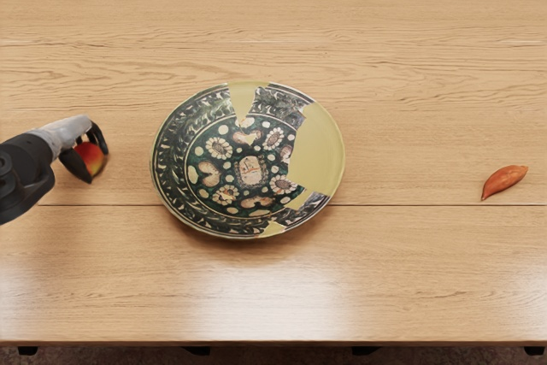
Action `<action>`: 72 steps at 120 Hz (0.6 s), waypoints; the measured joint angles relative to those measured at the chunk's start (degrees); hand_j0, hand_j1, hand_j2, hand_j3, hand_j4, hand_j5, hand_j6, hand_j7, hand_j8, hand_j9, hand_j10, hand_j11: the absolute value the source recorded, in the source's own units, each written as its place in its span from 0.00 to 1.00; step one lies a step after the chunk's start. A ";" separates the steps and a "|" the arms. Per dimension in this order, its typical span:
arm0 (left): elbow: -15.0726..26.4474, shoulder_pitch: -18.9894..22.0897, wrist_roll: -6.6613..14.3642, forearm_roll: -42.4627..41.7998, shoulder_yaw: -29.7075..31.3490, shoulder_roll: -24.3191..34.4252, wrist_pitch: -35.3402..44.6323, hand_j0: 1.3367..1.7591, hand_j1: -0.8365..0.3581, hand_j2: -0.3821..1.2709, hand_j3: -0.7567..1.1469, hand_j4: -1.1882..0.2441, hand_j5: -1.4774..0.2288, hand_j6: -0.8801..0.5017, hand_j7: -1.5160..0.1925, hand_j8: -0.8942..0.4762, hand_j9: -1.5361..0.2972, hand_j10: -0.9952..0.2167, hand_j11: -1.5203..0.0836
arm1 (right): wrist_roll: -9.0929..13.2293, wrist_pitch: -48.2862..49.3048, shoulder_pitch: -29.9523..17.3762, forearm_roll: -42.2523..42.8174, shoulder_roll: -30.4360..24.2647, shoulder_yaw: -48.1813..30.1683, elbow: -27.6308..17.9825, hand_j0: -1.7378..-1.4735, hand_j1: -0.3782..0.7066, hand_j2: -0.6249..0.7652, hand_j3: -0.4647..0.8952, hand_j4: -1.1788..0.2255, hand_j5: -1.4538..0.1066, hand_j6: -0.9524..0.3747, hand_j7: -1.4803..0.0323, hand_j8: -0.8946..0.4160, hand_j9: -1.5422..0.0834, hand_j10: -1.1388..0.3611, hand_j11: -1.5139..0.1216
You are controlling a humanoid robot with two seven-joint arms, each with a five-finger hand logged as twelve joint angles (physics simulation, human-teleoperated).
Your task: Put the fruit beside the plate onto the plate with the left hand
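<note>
We find the round patterned ceramic plate at the middle of the light wooden table. Just left of it, apart from its rim, the red-and-yellow round fruit sits inside the left hand. A slim orange pointed object lies far right, well apart.

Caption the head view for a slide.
Left hand with fingers curled around a red-yellow fruit beside the patterned plate on a wooden table.
</note>
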State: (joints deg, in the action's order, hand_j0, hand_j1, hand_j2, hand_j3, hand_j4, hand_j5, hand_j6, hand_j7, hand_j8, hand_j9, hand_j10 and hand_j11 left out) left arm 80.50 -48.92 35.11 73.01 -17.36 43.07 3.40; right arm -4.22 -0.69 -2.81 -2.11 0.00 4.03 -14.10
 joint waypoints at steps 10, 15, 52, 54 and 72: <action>-0.05 -0.88 -0.03 -6.44 -2.86 0.49 -0.29 0.74 0.52 0.33 0.40 0.36 0.34 0.41 0.35 0.31 0.34 0.34 0.38 | 0.00 0.00 0.00 0.00 0.00 -0.01 0.02 0.30 0.04 0.45 0.34 0.83 0.92 0.71 0.97 0.67 0.94 0.75 0.92; -0.06 -0.99 -0.03 -10.10 -4.64 0.60 -0.67 0.74 0.51 0.37 0.40 0.35 0.33 0.40 0.35 0.34 0.33 0.33 0.38 | 0.00 0.00 0.00 0.00 0.00 -0.01 0.03 0.30 0.04 0.45 0.34 0.83 0.92 0.71 0.97 0.67 0.94 0.75 0.92; -0.01 -6.50 -0.09 -27.07 -19.38 0.61 -12.69 0.75 0.49 0.40 0.40 0.38 0.31 0.41 0.33 0.38 0.34 0.33 0.38 | 0.00 -0.01 0.00 0.00 0.00 0.01 0.03 0.30 0.04 0.45 0.34 0.83 0.92 0.71 0.97 0.67 0.94 0.75 0.92; 0.01 -7.20 -0.09 -27.72 -19.71 0.45 -13.43 0.75 0.49 0.41 0.40 0.38 0.31 0.41 0.33 0.38 0.34 0.33 0.38 | 0.00 -0.01 0.00 0.00 0.00 0.01 0.04 0.30 0.04 0.45 0.34 0.83 0.92 0.71 0.97 0.67 0.94 0.75 0.92; 0.10 -9.61 -0.10 -31.64 -21.14 -3.15 -20.31 0.75 0.48 0.42 0.40 0.39 0.30 0.42 0.33 0.38 0.34 0.33 0.38 | 0.00 0.00 0.00 0.00 0.00 0.01 0.02 0.30 0.04 0.45 0.34 0.83 0.92 0.71 0.97 0.67 0.94 0.75 0.92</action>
State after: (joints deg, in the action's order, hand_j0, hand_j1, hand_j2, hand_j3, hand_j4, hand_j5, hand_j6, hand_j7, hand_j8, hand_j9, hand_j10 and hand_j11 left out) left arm 80.60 -58.53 35.01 41.37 -38.50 39.92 -16.91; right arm -4.22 -0.69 -2.81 -2.11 0.00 4.04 -14.08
